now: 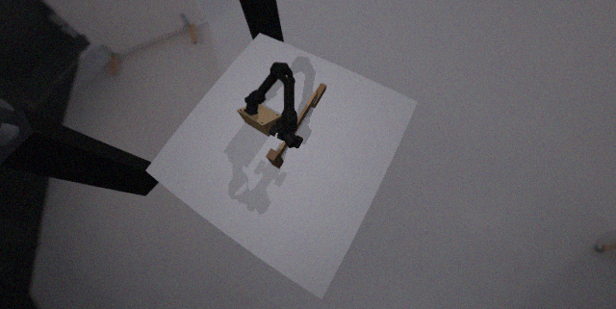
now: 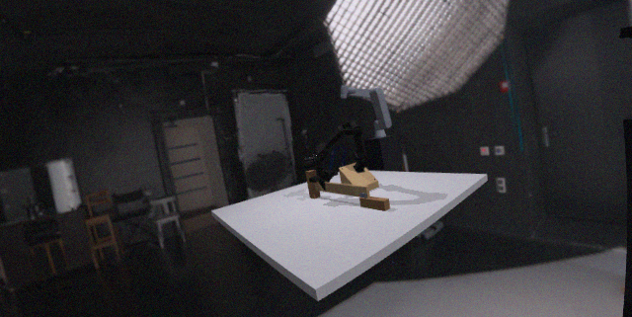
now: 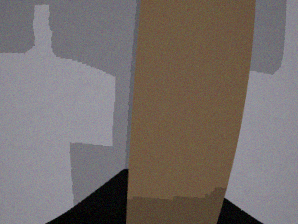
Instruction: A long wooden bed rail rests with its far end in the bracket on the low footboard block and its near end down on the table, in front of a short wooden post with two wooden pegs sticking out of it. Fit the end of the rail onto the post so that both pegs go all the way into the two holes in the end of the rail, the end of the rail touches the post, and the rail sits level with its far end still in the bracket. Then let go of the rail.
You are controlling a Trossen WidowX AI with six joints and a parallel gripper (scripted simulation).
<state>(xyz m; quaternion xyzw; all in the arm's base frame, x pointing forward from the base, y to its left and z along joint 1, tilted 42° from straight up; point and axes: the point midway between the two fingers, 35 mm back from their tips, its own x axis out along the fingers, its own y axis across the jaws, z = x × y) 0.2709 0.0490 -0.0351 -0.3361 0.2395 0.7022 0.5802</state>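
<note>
Gripper (image 1: 290, 140) fingers pinching rail (image 1: 304, 113) near post (image 1: 276, 156). Rail's far end sits in bracket on footboard block (image 2: 374, 202). All on table (image 1: 337, 165).

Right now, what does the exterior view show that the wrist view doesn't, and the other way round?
Only the exterior view shows the short post, the low footboard block, the arm and the rail's full run between them. Only the wrist view gives a close look along the rail's face, with its shadows on the table. Both show the gripper shut on the rail above the white table.
</note>
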